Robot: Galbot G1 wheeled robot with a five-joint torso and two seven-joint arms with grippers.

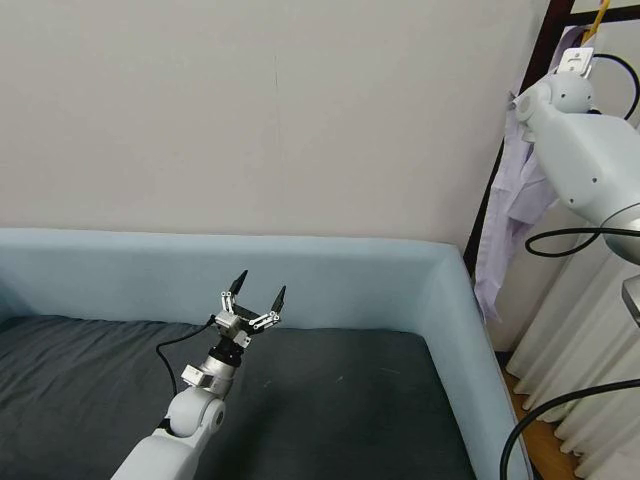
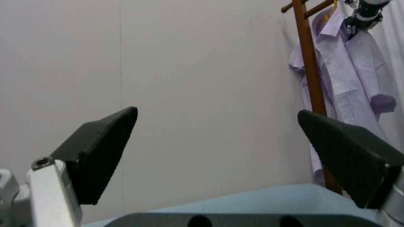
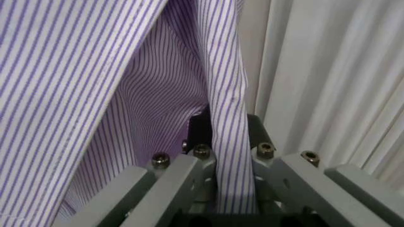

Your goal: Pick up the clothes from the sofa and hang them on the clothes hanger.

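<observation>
Seeing the purple-striped shirt [image 1: 508, 190] off the sofa [image 1: 300, 268] and up on the wooden coat rack [image 2: 308, 71], just past the sofa's right end. Hanging down along the pole, beside the white curtain [image 1: 575, 360]. Spotting a bit of yellow hanger [image 1: 599, 18] at the shirt's top.

Reading the right gripper [image 3: 228, 131] as clenched on the shirt. One vertical fold of striped cloth running straight down between the two dark fingers [image 3: 198, 126], pinched from both sides. Rest of the fabric bunched to one side of the jaws. Placing that arm raised high, gripper near the top of the shirt.

Finding the left gripper [image 1: 261, 282] low over the dark seat cushion [image 1: 330, 400], pointing up toward the backrest and the bare wall [image 1: 250, 110], well apart from the shirt. Jaws there spread wide, nothing between them.
</observation>
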